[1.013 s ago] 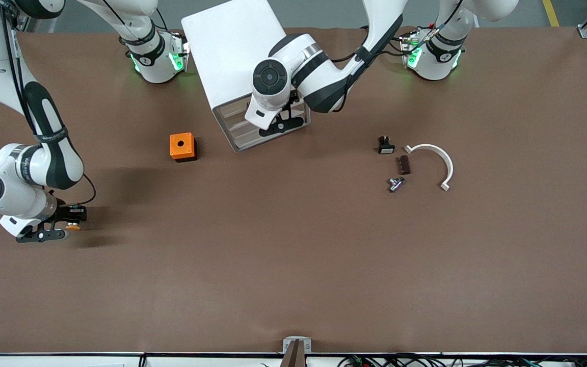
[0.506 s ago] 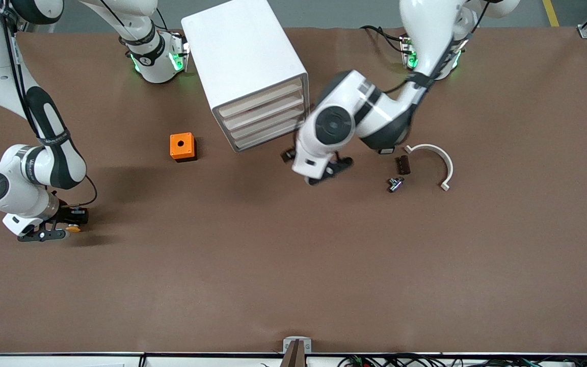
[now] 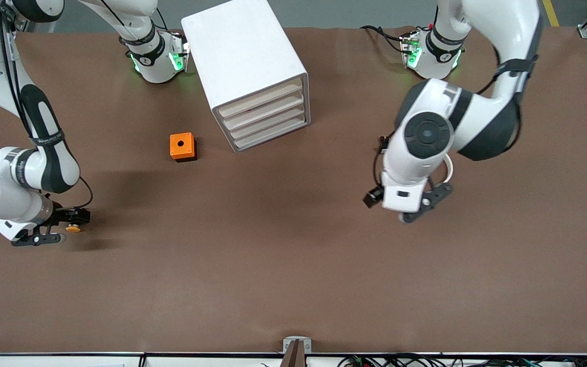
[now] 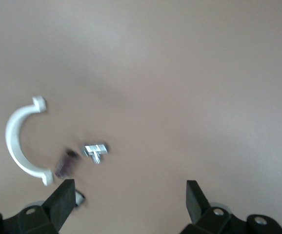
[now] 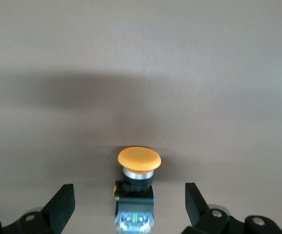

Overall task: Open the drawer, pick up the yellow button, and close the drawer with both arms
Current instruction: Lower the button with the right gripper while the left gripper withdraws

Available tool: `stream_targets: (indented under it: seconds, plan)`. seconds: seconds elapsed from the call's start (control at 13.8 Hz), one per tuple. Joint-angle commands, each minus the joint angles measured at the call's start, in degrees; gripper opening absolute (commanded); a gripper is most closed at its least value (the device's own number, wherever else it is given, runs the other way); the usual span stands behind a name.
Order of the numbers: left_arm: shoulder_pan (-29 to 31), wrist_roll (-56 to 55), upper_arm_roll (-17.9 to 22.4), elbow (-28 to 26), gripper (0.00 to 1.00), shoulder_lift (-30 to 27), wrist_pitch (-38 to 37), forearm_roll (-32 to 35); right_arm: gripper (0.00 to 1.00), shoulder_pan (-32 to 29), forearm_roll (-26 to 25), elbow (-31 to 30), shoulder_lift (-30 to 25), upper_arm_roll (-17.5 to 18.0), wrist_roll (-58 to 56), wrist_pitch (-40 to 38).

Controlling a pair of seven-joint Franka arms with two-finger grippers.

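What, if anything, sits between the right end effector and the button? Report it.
Nothing visible does. The button lies on the bare table directly between the open fingers of the right end effector, with clear gaps beside it.

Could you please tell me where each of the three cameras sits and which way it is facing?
Front view: high across the table, facing both arms; shows the cabinet, left gripper and right gripper.
Left wrist view: on the left wrist, looking down at the table past its open fingers; shows the white clamp.
Right wrist view: on the right wrist, looking down past open fingers at the button.
Shared: front and right wrist views both show the button.
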Motion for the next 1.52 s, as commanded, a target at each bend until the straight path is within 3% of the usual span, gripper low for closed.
stream_targets:
  seconds: [0.0,0.29,0.51,0.8,1.09,1.23,1.45]
  plan:
    - [3.60,3.23,-0.65,-0.70,1.00,-2.38,-0.61,3.43,1.00,1.90,-0.53,4.63,-2.89,0.85,1.81,-7.20]
    - [11.16,16.23,-0.82,-0.79,1.00,-5.99,-0.69,2.73,1.00,7.61,0.88,4.91,-6.94,0.94,10.84,-9.22]
    - [16.17,25.98,-1.00,-0.96,1.00,-9.67,-1.65,2.29,1.00,12.80,0.88,4.91,-12.20,0.94,17.35,-16.87]
    - [21.10,34.08,-1.00,-0.87,1.00,-14.86,-9.29,-3.07,1.00,15.71,1.06,5.00,-16.78,1.03,18.60,-19.61]
    - [26.02,50.24,-0.82,-1.22,1.00,-20.31,-16.33,-6.57,1.00,17.64,1.23,6.65,-19.25,1.03,22.81,-23.55]
    - [25.77,55.43,1.45,-4.11,1.00,-23.90,-16.60,-9.05,1.00,18.08,1.41,8.94,-19.25,1.20,22.90,-27.76]
    - [20.51,59.24,7.51,-9.04,1.00,-29.27,-16.69,-9.67,1.00,17.21,4.22,13.68,-19.43,0.86,20.19,-33.91]
